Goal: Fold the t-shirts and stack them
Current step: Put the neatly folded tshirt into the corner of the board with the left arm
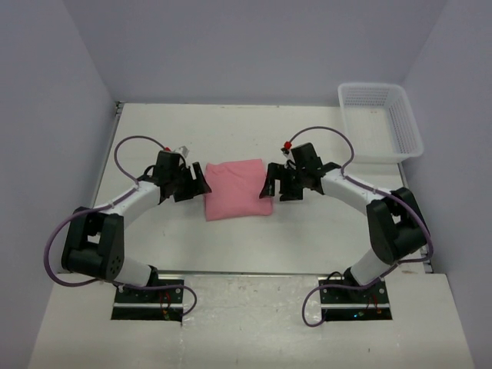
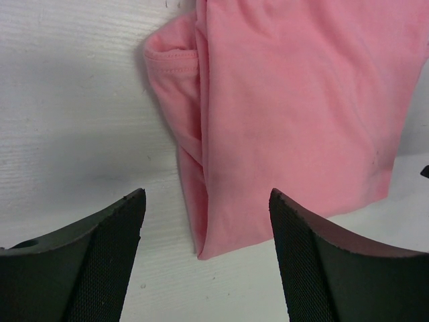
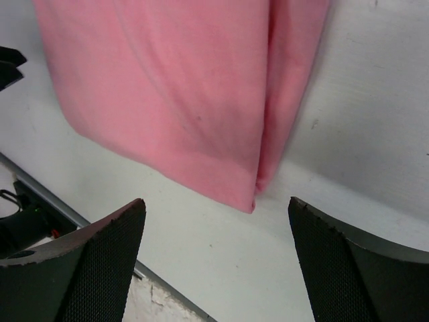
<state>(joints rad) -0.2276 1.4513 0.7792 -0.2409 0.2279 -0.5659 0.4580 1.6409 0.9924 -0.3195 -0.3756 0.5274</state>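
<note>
A salmon-pink t-shirt (image 1: pixel 237 189) lies folded into a small rectangle on the white table between the two arms. My left gripper (image 1: pixel 198 187) is at its left edge, jaws open and empty. In the left wrist view the folded shirt (image 2: pixel 295 114) lies just beyond my left gripper (image 2: pixel 208 201), a sleeve hem showing at the fold. My right gripper (image 1: pixel 270 187) stands at the shirt's right edge, open and empty. The right wrist view has the shirt's corner (image 3: pixel 174 94) a little ahead of my right gripper (image 3: pixel 216 204), not touching the fingers.
A white plastic mesh basket (image 1: pixel 380 120) stands at the back right of the table (image 1: pixel 231 131). Walls close in the back and both sides. The table's near edge (image 3: pixel 67 215) shows in the right wrist view.
</note>
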